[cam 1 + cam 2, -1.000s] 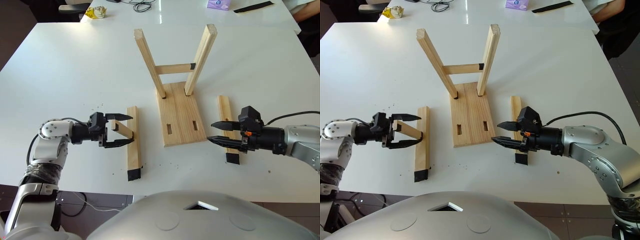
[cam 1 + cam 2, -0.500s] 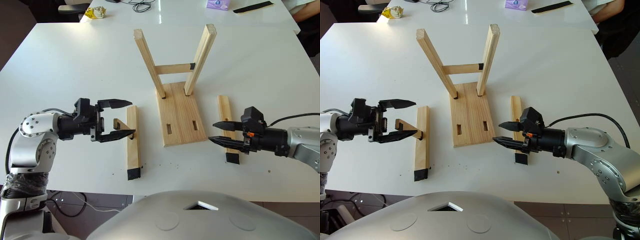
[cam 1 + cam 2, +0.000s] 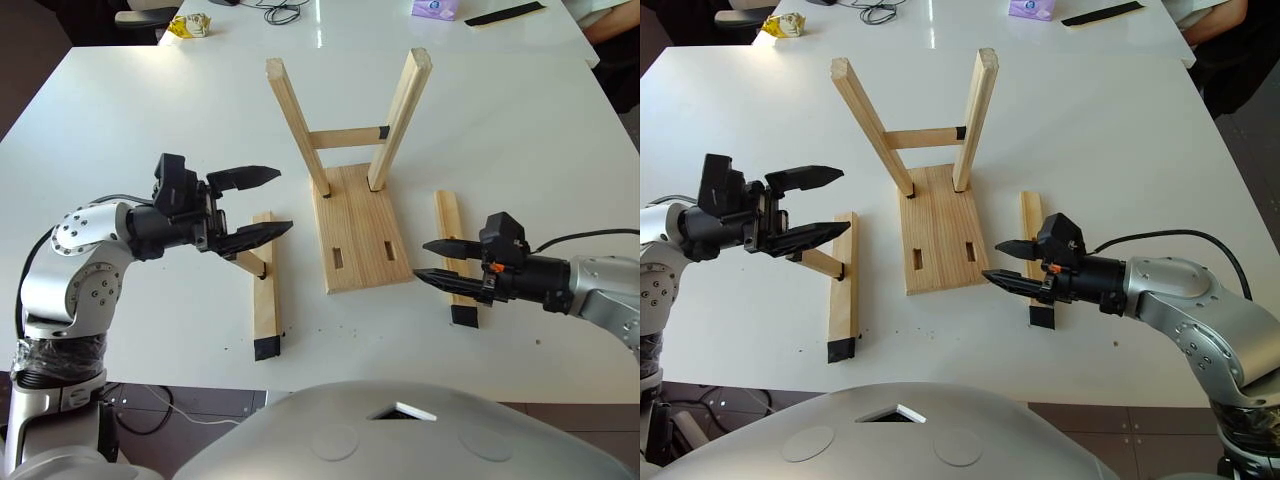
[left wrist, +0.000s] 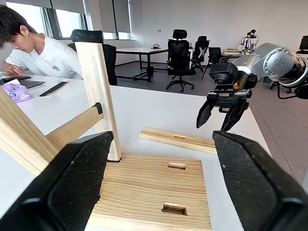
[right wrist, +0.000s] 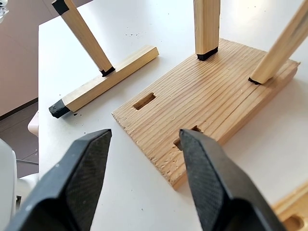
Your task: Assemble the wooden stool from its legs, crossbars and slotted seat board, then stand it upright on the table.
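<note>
My left gripper [image 3: 284, 200] hangs wide open and empty over the leg with crossbar [image 3: 265, 300]. My right gripper [image 3: 420, 260], also open and empty, sits between the two-legged seat board [image 3: 360, 235] and a loose leg [image 3: 447, 215].

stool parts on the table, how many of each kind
legs: 4
crossbars: 2
seat board: 1
total: 7
</note>
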`<action>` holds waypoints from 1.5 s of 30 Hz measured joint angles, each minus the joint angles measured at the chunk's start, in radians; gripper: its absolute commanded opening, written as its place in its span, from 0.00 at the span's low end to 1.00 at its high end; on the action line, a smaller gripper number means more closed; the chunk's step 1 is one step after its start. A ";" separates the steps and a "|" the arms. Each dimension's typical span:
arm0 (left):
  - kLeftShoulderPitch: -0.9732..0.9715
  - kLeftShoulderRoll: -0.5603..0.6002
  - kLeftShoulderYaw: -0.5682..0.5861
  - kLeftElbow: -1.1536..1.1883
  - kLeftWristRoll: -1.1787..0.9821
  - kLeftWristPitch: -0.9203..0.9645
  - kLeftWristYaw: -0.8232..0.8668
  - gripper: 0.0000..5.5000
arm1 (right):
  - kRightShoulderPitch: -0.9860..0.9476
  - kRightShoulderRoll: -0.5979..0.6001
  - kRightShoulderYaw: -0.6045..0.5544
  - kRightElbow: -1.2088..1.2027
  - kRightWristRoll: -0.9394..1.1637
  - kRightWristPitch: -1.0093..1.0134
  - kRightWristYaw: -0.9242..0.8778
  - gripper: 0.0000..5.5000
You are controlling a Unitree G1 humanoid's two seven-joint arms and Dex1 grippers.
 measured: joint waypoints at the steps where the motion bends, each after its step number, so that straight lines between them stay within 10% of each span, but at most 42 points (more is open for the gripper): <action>1: -0.002 0.002 0.000 0.002 0.000 0.005 -0.001 0.69 | 0.008 0.001 0.000 -0.002 -0.001 0.000 -0.002 0.47; 29: -0.299 0.051 0.171 -0.030 -0.299 0.269 0.102 0.69 | 0.046 0.023 -0.007 -0.036 0.002 0.002 -0.026 0.47; 36: 0.112 -0.108 -0.017 -0.010 -0.027 -0.012 -0.010 0.69 | 0.042 -0.002 -0.001 -0.017 0.022 0.020 0.002 0.47; 45: 0.005 -0.126 -0.044 0.131 0.043 -0.125 -0.036 0.69 | -0.017 -0.014 -0.002 0.007 0.035 0.031 0.017 0.47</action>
